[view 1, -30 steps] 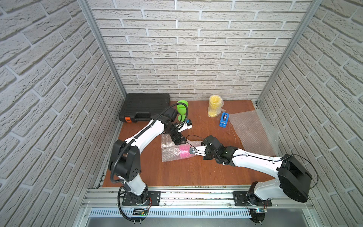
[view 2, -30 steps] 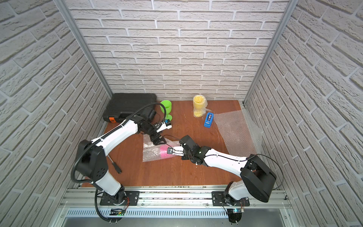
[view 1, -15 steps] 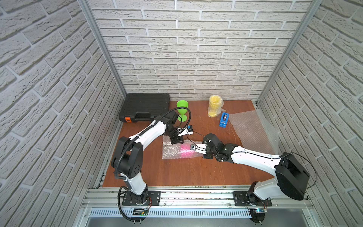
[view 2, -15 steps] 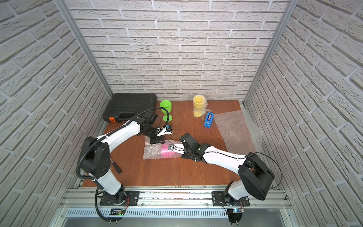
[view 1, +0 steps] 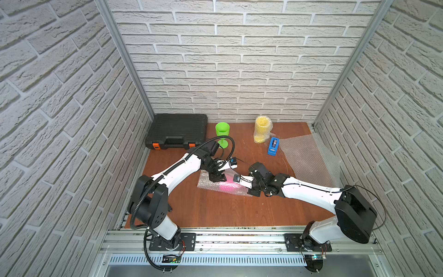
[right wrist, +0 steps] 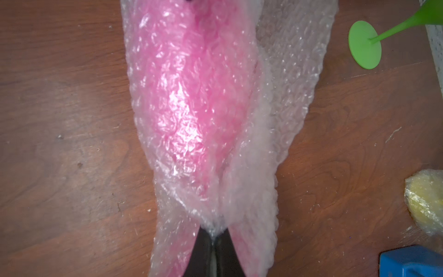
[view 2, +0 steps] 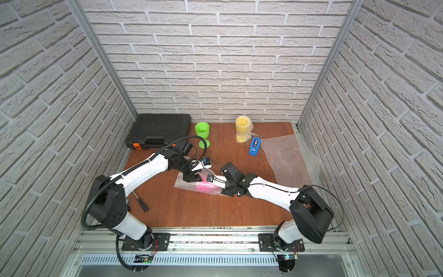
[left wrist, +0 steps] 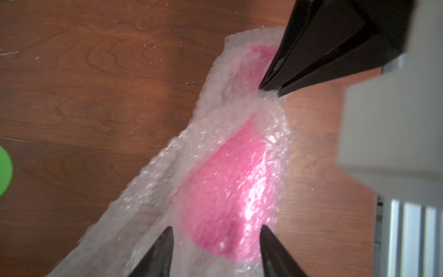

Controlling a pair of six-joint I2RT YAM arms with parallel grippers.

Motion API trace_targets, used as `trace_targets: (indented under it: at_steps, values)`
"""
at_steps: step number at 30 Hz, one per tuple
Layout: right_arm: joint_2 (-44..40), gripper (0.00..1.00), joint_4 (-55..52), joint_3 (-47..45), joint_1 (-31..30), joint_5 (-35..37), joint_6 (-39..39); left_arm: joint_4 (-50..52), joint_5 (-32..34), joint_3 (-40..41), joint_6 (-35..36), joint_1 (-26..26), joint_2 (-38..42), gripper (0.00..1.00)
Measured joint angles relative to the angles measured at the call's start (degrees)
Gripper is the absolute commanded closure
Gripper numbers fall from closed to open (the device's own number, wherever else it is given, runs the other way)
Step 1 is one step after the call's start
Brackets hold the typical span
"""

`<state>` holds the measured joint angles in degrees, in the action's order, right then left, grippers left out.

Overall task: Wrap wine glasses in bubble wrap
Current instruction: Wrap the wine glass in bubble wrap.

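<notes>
Progress: yellow goblet (view 1: pixel 262 129) stood wrapped; pink goblet (view 1: pixel 227 187) lay half-rolled in bubble wrap (view 1: pixel 205 182), right gripper (right wrist: pixel 212 236) clamped on it, left gripper (left wrist: pixel 215 227) jaws apart, seemingly empty; green goblet (view 1: pixel 222 130) was bare.

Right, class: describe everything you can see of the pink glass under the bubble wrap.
The pink glass is hot pink, opaque plastic by its look, lying on its side on the wooden table. Clear bubble wrap covers it, blurring its outline; stem and foot cannot be made out clearly. The right end effector, shut, pinches the wrap gathered where it narrows. The left end effector, open, straddles its wide end; contact cannot be told.
</notes>
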<state>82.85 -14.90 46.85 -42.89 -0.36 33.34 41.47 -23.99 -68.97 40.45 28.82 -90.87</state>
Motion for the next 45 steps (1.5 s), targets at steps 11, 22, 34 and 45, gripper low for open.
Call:
trace_targets:
  at_steps: [11,22,34,45]
  values:
    - [-2.9,0.97,2.6,-1.4,0.0,-1.0,6.4,7.8,-3.5,-19.9,10.2,-5.1,-14.0,0.36]
    - [-2.1,0.97,2.4,-0.6,0.8,-0.5,7.5,19.9,-10.1,-23.1,16.7,-6.1,-19.1,0.34]
    - [-2.0,0.97,1.9,-0.2,1.3,-0.8,7.5,19.1,-10.4,-20.3,18.5,-7.3,-19.0,0.6]
    - [0.3,0.97,-1.6,3.1,1.8,-1.0,4.9,17.9,-8.6,-20.3,18.2,-5.7,-19.6,1.0]
